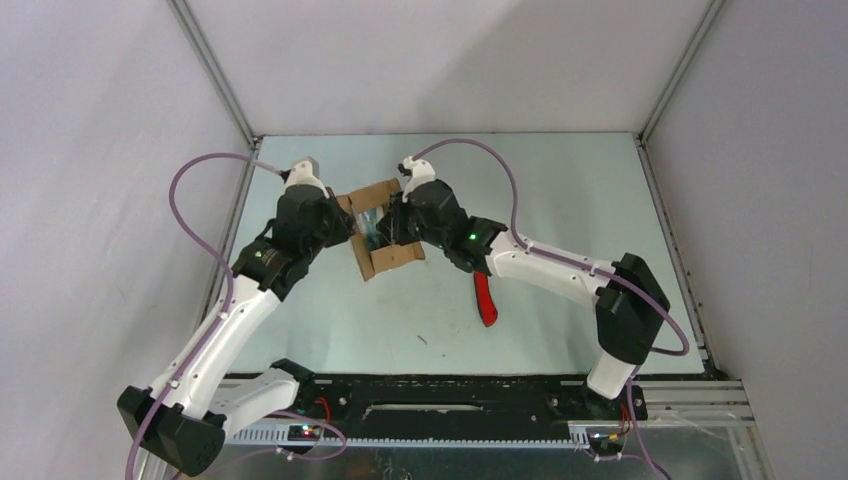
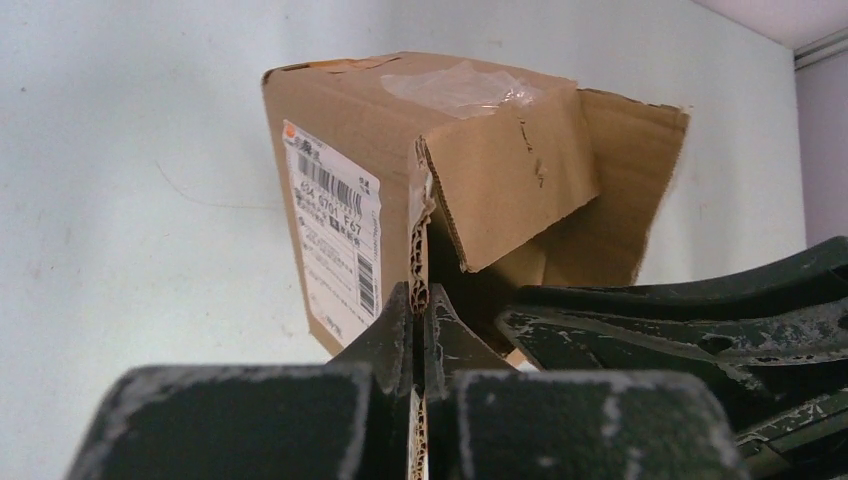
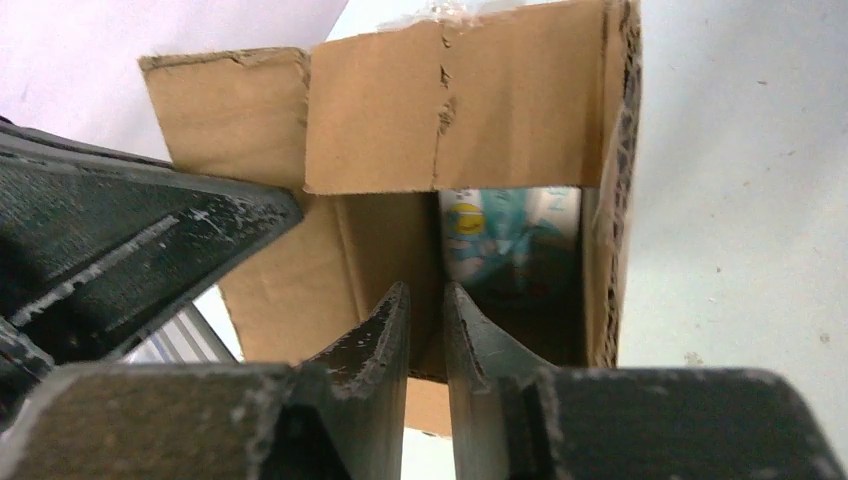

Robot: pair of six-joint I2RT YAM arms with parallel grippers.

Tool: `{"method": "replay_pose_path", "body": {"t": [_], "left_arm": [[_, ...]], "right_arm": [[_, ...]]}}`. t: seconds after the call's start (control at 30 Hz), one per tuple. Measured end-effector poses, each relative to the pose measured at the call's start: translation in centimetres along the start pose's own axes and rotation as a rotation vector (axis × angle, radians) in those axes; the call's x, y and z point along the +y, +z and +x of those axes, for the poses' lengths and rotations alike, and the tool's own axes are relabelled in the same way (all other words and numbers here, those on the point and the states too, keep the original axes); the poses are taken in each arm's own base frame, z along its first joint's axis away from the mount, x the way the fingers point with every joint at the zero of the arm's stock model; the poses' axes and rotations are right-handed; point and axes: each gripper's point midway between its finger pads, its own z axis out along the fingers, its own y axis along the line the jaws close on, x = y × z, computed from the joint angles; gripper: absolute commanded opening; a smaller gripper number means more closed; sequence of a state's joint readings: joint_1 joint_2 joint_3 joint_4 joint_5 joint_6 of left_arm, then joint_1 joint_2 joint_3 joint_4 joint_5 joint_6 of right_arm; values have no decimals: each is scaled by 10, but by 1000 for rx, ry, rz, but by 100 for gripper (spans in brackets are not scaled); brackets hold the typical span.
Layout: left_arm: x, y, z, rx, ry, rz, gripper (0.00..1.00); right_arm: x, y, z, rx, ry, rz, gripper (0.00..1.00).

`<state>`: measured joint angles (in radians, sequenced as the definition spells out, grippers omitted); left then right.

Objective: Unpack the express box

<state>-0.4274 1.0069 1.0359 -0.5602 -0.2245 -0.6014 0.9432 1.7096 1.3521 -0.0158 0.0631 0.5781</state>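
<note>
Currently the express box (image 1: 385, 255) sits on the counter (image 1: 560, 180) left of the middle and in the far half, with bare surface between it and the far edge. Its flaps are spread, one toward the far edge and one toward the near edge. Both arms crowd it, leaving little room around it.

The left hand (image 1: 347, 228) comes in from the left edge's side. In the left wrist view, this hand (image 2: 420, 300) is closed on a raw corrugated edge of the box (image 2: 350, 150), and the cardboard runs down between the pressed fingers. A white shipping label (image 2: 335, 240) covers the side facing that camera. Clear tape (image 2: 460, 85) is crumpled on the top face, and a torn flap hangs out to the right.

The right hand (image 1: 388, 228) reaches in from the right and meets the box at its open mouth. In the right wrist view, this hand (image 3: 425, 300) has its fingers drawn near each other with a slim gap, their tips at the opening of the box (image 3: 480, 110). I cannot tell whether they pinch anything. A printed pale blue packet (image 3: 510, 230) lies inside against the right wall, under an overhanging flap.

A red-handled knife (image 1: 486, 298) lies on the counter under the right forearm, apart from the box and toward the near edge. To its left, open counter runs toward the near edge
</note>
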Motion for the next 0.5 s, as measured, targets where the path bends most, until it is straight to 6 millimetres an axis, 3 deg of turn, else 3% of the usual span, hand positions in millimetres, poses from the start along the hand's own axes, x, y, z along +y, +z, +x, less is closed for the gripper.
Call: {"method": "replay_pose_path", "body": {"t": [0.17,0.33,0.5], "left_arm": [[-5,1,-5,-30,-8,25,0],[-5,4,-14,-79,-29,16,0],[4,10,-9,-99,-44,-15,0]], "right_arm": [[9,9,-3,-4,-11,-3,24],[9,12,16,42,-22,9,27],[7,10,32,76,-27,19,27]]}}
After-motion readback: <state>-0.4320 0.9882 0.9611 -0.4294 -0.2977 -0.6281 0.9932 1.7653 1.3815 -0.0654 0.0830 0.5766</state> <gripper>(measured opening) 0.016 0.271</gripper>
